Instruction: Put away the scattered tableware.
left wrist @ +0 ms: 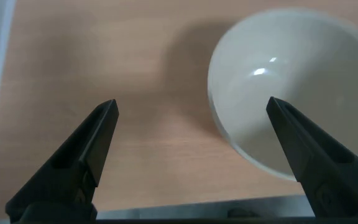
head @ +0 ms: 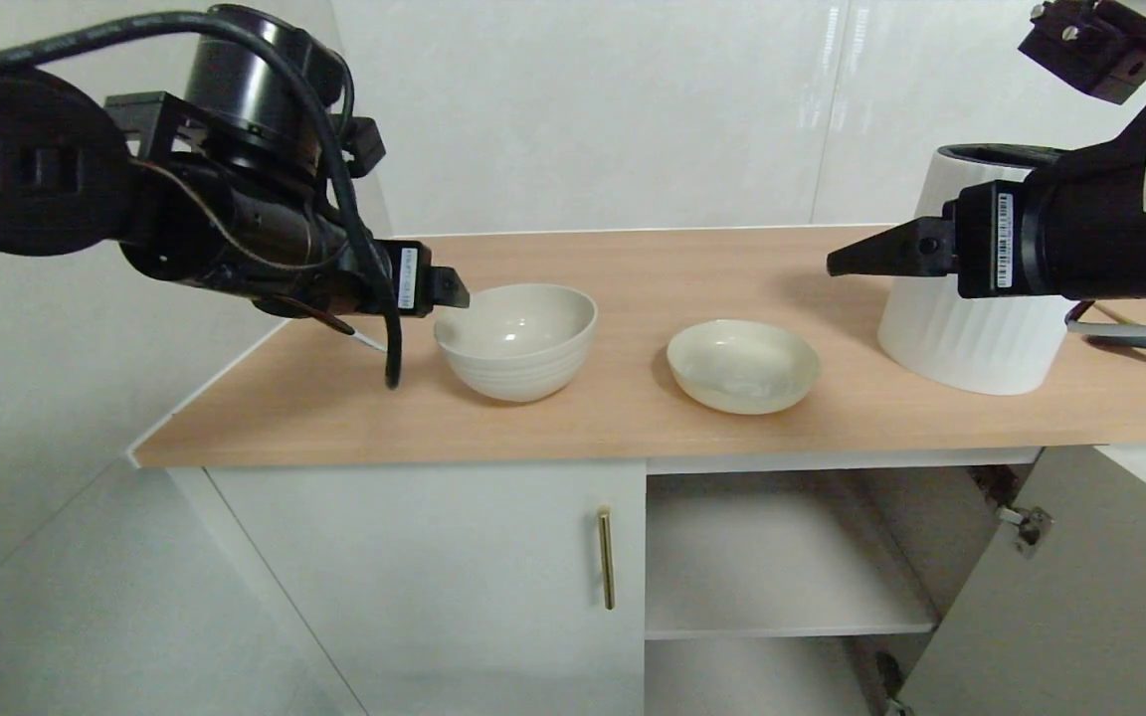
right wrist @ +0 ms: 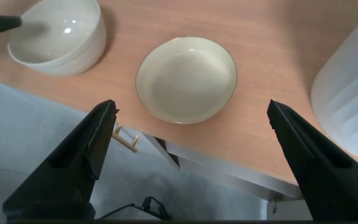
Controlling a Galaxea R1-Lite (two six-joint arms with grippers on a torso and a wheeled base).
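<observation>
The deep bowl (head: pixel 518 343) on the counter (head: pixel 265 398) looks glazed, stiff, slippery and breakable, so the left gripper (left wrist: pixel 191 109), wide open and empty above its rim, should probably pinch the wall there gently.

On the countertop (head: pixel 633 428) before us, a deep bowl (head: pixel 516 338) sits just left of a shallow bowl (head: pixel 743 363), with a container (head: pixel 961 328) farther right and slightly behind. Below, we see a closed cabinet door (head: pixel 434 577) left of an open compartment's shelf (head: pixel 782 567).
</observation>
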